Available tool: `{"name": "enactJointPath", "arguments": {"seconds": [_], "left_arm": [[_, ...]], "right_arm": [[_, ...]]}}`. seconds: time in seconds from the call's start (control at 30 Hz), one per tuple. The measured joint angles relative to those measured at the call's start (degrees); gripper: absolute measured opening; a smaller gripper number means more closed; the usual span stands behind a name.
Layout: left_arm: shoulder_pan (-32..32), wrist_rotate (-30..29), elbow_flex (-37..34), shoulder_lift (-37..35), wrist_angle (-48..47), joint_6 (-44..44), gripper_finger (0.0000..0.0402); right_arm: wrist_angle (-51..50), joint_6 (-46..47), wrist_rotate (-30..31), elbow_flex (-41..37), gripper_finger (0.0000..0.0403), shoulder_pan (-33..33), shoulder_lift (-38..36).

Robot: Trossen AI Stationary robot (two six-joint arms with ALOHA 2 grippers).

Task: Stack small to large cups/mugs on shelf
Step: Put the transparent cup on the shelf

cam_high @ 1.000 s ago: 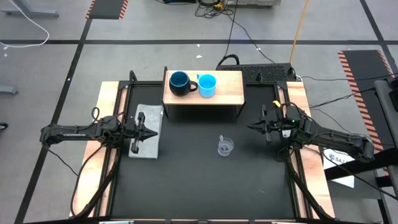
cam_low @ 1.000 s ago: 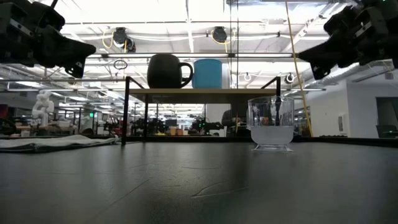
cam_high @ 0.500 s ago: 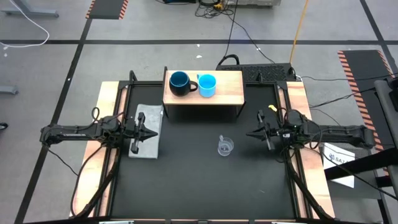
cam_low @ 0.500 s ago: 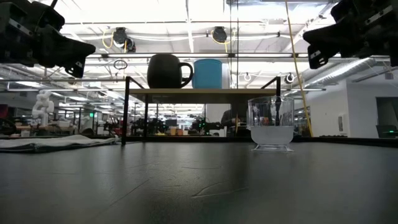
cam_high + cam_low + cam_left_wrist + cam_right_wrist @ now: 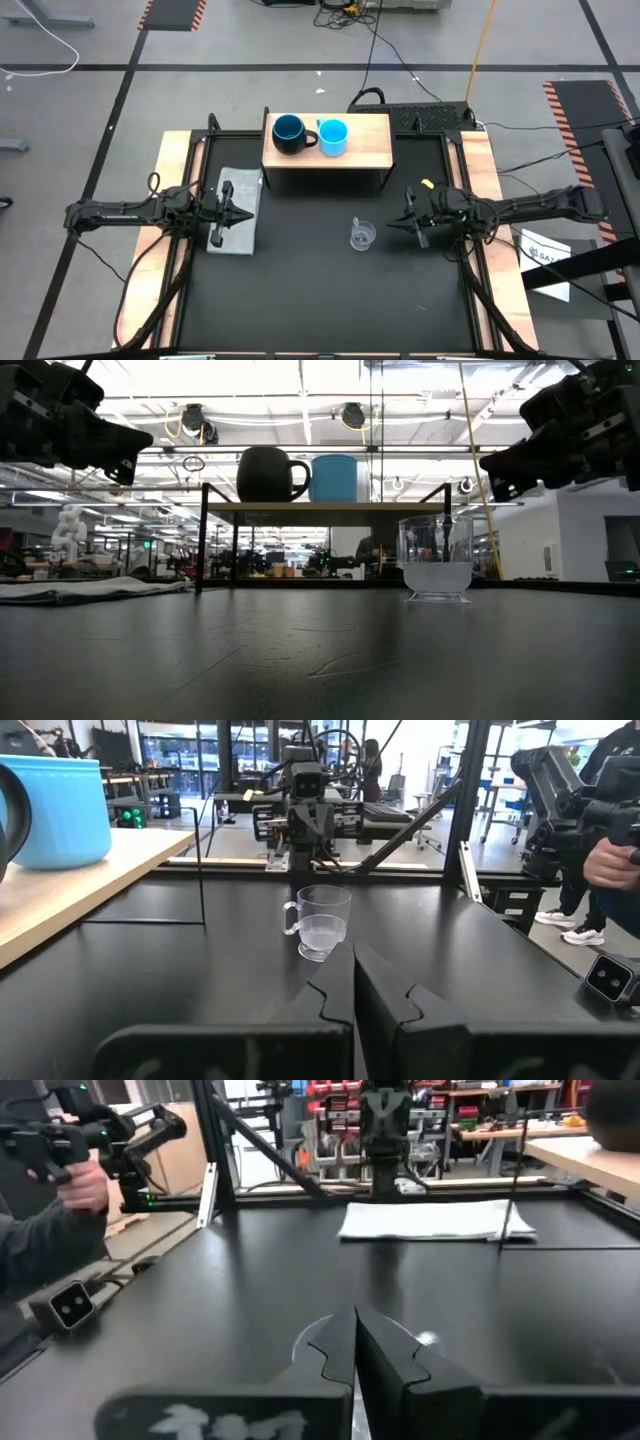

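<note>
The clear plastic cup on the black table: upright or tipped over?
Upright. In the low view the clear plastic cup stands on its base with its rim level and on top; the high view looks down into its open mouth.

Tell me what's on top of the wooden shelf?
Two cups stand side by side on the shelf: a dark navy mug and a light-blue cup. The small clear cup sits on the table instead.

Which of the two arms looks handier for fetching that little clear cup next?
The right one, probably. In the overhead view the right gripper points at the clear cup from close by, while the left gripper sits farther off, over the grey cloth. Both jaws look shut.
</note>
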Motion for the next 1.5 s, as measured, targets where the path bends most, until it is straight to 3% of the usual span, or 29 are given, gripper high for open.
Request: {"name": "enactJointPath", "arguments": {"seconds": [0.33,0.43,0.53,0.7,0.97,1.1,1.2,1.5], "left_arm": [[0.0,0.3,0.0,0.0,-0.4,0.7,0.0005],[0.0,0.4,0.0,0.0,-1.4,0.7,0.0002],[0.0,0.4,0.0,0.0,-1.4,0.5,0.0006],[0.0,2.4,0.0,0.0,-1.4,0.0,0.0003],[0.0,3.2,0.0,0.0,-1.9,0.0,0.0007],[0.0,3.3,0.0,0.0,-2.0,0.2,0.0005],[0.0,3.4,0.0,0.0,-2.2,0.5,0.0010],[0.0,3.4,0.0,0.0,-2.2,0.7,0.0010]], "right_arm": [[10.9,-2.8,-0.1,0.3,0.0000,2.8,7.9],[10.1,-5.5,-0.2,3.2,0.0000,4.0,8.3],[-1.6,-7.8,0.7,9.9,0.0000,4.0,8.4],[-25.0,-10.0,8.9,24.1,0.0000,3.8,11.5],[-41.4,-12.5,8.9,36.9,0.0028,3.7,13.0],[-50.1,-6.1,8.9,40.9,0.0059,2.3,13.3],[-55.5,-2.4,8.9,42.5,0.0083,1.1,14.2],[-56.3,4.6,3.1,42.6,0.0135,-1.1,19.3]]}}
